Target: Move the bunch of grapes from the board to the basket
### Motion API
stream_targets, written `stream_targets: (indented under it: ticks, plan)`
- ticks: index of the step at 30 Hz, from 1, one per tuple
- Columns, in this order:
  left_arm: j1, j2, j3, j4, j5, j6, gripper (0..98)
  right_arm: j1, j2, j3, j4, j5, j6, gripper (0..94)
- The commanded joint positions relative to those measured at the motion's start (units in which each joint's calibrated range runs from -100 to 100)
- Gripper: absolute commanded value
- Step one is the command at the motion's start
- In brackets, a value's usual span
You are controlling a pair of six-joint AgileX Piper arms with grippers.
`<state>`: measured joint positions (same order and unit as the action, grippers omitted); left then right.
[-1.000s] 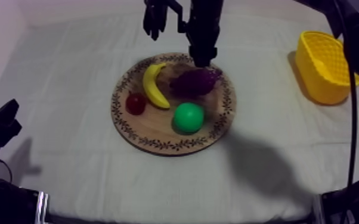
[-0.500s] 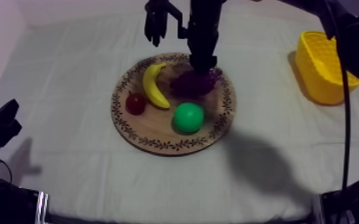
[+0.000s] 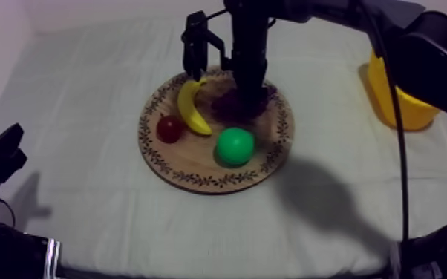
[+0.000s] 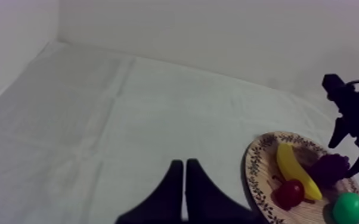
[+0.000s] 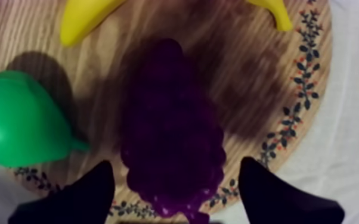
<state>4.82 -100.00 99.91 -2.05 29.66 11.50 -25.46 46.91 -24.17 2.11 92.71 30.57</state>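
The right gripper [image 5: 173, 170] is open low over the wooden board [image 5: 265, 53], one finger on either side of the bunch of grapes [image 5: 170, 119], which lies on the board's far half. The board also holds a banana [image 3: 191, 107], a pear [image 3: 235, 146] and a small red fruit [image 3: 169, 128]. The yellow basket [image 3: 390, 104] sits at the right edge of the table [image 3: 85, 89], its inside hidden by the arm. The left gripper [image 4: 183, 173], fingers pressed together on nothing, rests at the near left corner.

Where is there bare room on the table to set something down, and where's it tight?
Bare cloth lies wide left of the wooden board, in front of it, and between it and the yellow basket. Crowded: the board, holding banana, small red fruit, pear and bunch of grapes, with the open right gripper astride the grapes.
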Motion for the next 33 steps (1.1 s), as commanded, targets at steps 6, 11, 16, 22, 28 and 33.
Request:
stream_targets:
  ticks: [6,11,16,22,28,33]
  plan:
    - [0.0,0.0,-0.02,-0.02,0.0,0.0,0.1,0.07,3.86,-1.71,-0.1,-0.79,0.16,59.4]
    - [0.0,0.0,-0.02,-0.02,0.0,0.0,0.1,0.31,6.15,-2.49,0.02,-1.69,0.13,57.7]
    - [0.0,0.0,-0.02,-0.02,0.0,0.0,0.1,0.53,6.83,-2.74,0.05,-2.18,0.18,46.5]
    - [0.0,0.0,-0.02,-0.02,0.0,0.0,0.1,0.57,5.69,-2.84,-0.15,-2.22,-0.29,31.0]
    - [0.0,0.0,-0.02,-0.02,0.0,0.0,0.1,0.94,1.6,-2.25,0.02,-2.45,-1.09,28.2]
    - [0.0,0.0,-0.02,-0.02,0.0,0.0,0.1,2.5,-4.43,-2.02,0.74,-3.32,-2.5,27.0]
